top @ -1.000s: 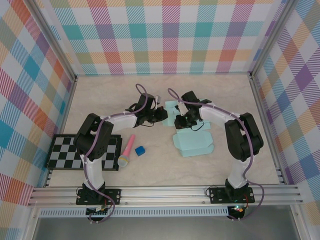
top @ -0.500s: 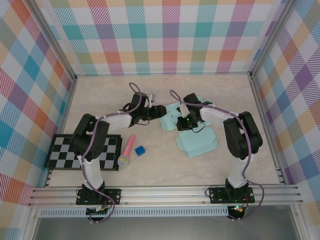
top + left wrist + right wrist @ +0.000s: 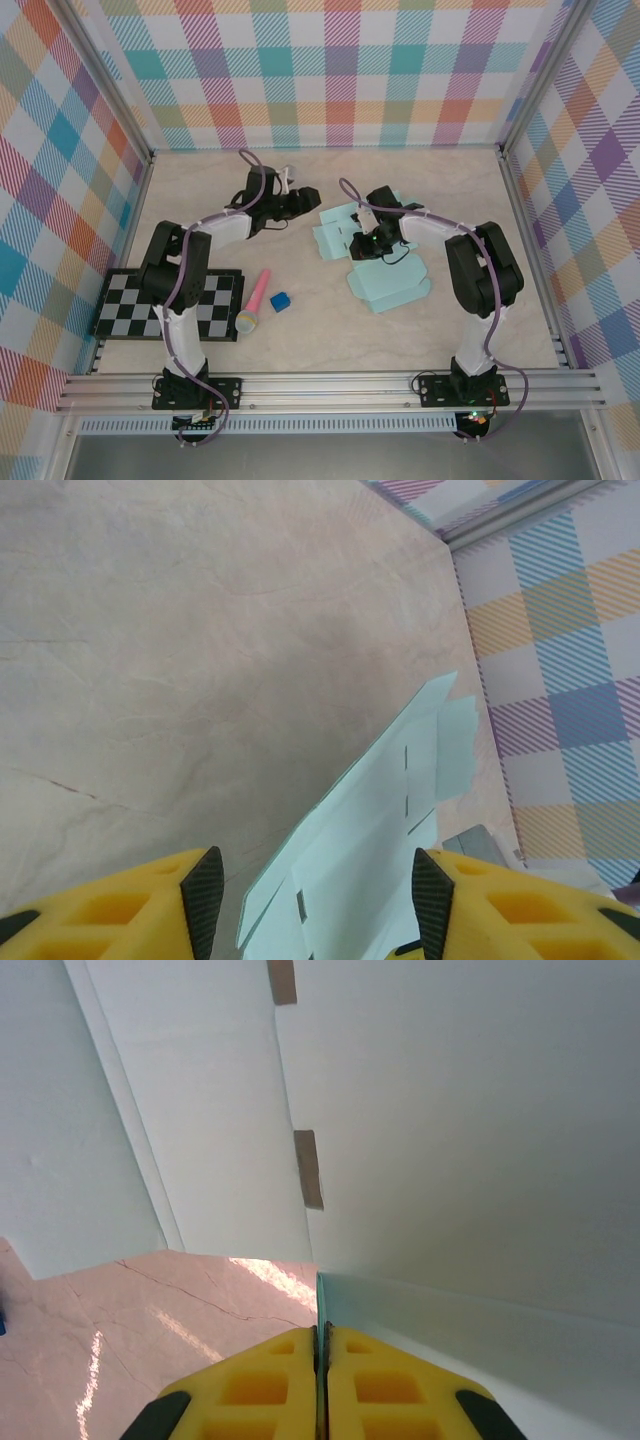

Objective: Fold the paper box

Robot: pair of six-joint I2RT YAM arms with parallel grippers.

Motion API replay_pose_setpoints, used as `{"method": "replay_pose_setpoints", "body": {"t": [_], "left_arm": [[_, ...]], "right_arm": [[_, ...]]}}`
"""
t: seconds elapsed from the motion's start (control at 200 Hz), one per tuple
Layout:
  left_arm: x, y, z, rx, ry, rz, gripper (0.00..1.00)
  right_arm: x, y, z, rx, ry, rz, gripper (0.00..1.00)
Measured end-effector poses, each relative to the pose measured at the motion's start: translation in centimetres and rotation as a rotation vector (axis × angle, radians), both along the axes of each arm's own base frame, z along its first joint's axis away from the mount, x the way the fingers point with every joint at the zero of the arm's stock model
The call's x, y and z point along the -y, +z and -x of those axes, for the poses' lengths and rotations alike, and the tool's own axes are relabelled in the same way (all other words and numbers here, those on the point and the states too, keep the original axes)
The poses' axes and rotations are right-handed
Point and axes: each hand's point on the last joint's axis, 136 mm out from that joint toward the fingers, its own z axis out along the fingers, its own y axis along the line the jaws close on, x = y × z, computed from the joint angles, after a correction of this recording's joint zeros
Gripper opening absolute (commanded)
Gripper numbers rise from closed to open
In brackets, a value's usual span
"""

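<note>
The paper box (image 3: 395, 285) is a pale mint-blue die-cut card that is not yet a closed box. It lies on the marbled beige tabletop (image 3: 450, 190) a little right of centre. One panel lies near the right arm's base side, and other flaps spread toward the back left.

The right gripper (image 3: 358, 245) sits over the middle of the card. In the right wrist view its yellow jaws are pressed together on a thin edge of the card (image 3: 450, 1110), which rises as a raised panel right in front of the gripper (image 3: 322, 1345). Two small slots show along a fold line. A patch of tabletop (image 3: 150, 1310) shows at the lower left.

The left gripper (image 3: 308, 200) is just beside the card's back-left edge. In the left wrist view its jaws stand wide apart with nothing gripped between them (image 3: 318, 890). The card (image 3: 390, 810) lies beyond them, slanting toward the plaid wall (image 3: 560, 680). No finger touches the card.

Well apart from the card, toward the front left, a pink toy microphone (image 3: 257, 298) lies on the tabletop. A small dark blue cube (image 3: 279, 300) sits just beside it on the right. A black-and-white checkerboard (image 3: 125, 310) lies to the left of it, partly under the left arm.
</note>
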Motion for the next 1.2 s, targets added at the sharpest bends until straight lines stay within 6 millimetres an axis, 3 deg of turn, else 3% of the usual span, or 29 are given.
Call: {"method": "replay_pose_setpoints", "body": {"t": [0.12,0.32,0.895,0.97,1.045,1.2], "left_arm": [[1.3,-1.1,0.5,-0.028,-0.036,0.003,0.48],[2.9,-0.6,1.1,-0.024,-0.079,0.019,0.31],[3.4,-1.0,1.8,-0.050,-0.124,0.039,0.30],[3.4,-1.8,2.0,-0.070,-0.131,0.034,0.33],[3.4,-2.5,2.1,-0.083,-0.134,0.024,0.48],[2.9,-2.6,1.8,-0.080,-0.127,0.017,0.63]], "right_arm": [[0.0,0.0,0.0,-0.002,0.002,-0.003,0.08],[0.0,-0.1,0.1,-0.009,0.000,-0.004,0.09],[-0.1,-0.2,0.0,-0.025,-0.022,-0.019,0.10],[-0.2,-0.2,0.0,-0.029,-0.026,-0.024,0.09],[-0.3,-0.3,-0.1,-0.030,-0.026,-0.029,0.10],[-0.5,-0.3,-0.1,-0.034,-0.024,-0.043,0.09]]}}
